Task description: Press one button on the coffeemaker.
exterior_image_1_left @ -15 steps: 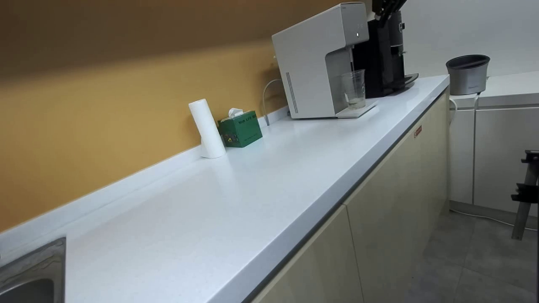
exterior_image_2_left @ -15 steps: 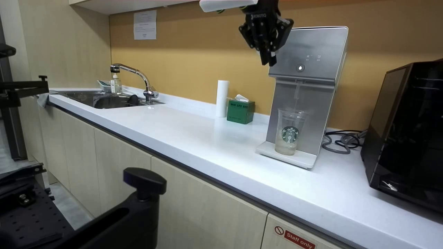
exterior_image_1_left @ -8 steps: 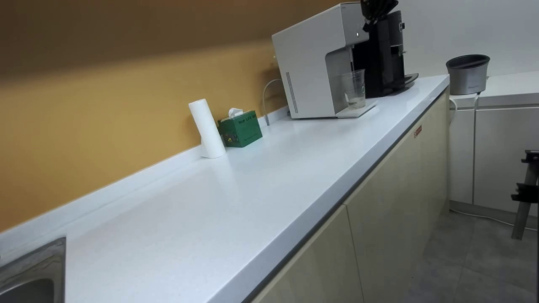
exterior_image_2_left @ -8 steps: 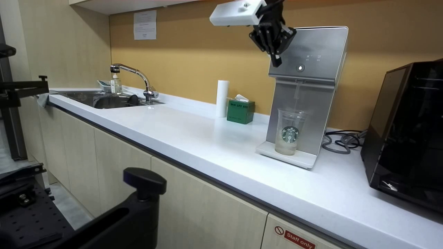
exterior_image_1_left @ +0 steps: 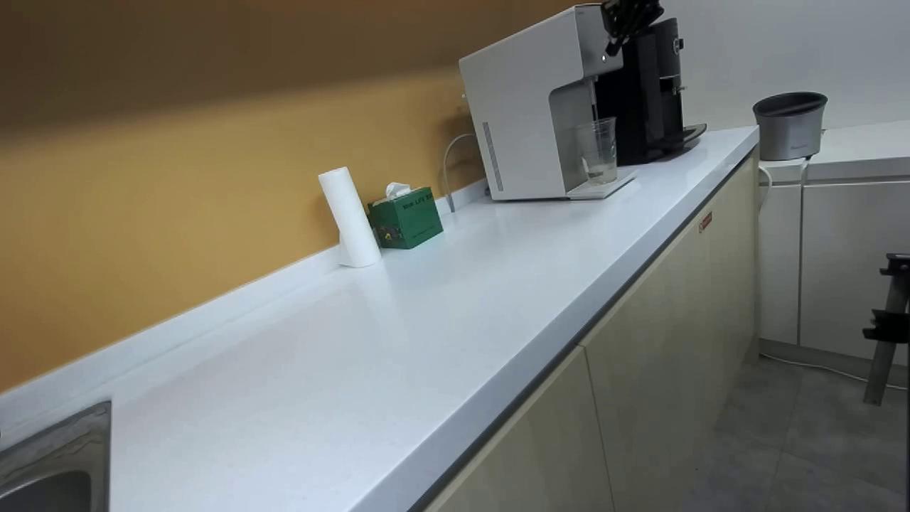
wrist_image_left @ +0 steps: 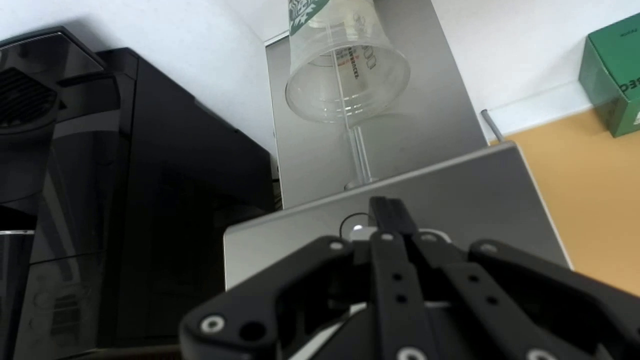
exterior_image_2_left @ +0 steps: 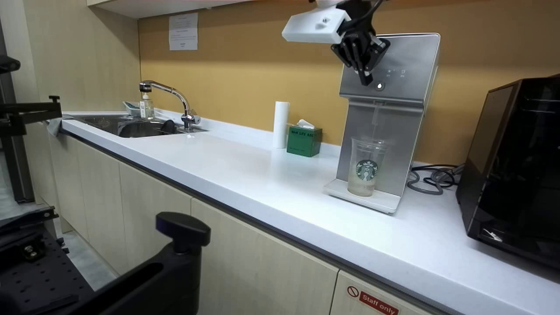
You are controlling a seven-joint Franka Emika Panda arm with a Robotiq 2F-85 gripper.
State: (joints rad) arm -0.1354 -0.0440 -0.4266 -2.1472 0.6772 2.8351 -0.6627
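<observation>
The silver coffeemaker [exterior_image_2_left: 409, 61] stands on the counter, also in an exterior view [exterior_image_1_left: 526, 107] and the wrist view [wrist_image_left: 480, 195]. Its round button [exterior_image_2_left: 379, 86] has a lit white mark on the front panel. In the wrist view the button [wrist_image_left: 354, 222] is partly hidden behind my fingers. My gripper [exterior_image_2_left: 366, 81] is shut and empty, fingertips pointing down just left of the button in that exterior view. It also shows in an exterior view [exterior_image_1_left: 611, 50] and the wrist view [wrist_image_left: 391, 202]. The tips look close to the panel; I cannot tell whether they touch it.
A clear plastic cup [exterior_image_2_left: 366, 170] stands on the coffeemaker's tray under the spout. A black machine [exterior_image_2_left: 516, 175] stands beside it, with cables [exterior_image_2_left: 433, 177] between. A green tissue box [exterior_image_2_left: 305, 141] and a white paper roll [exterior_image_2_left: 281, 124] stand along the wall.
My gripper has moved toward the coffeemaker's panel, rightward in one exterior view and leftward in the other, closer to the button. It has just shut. The coffeemaker and cup have not moved.
</observation>
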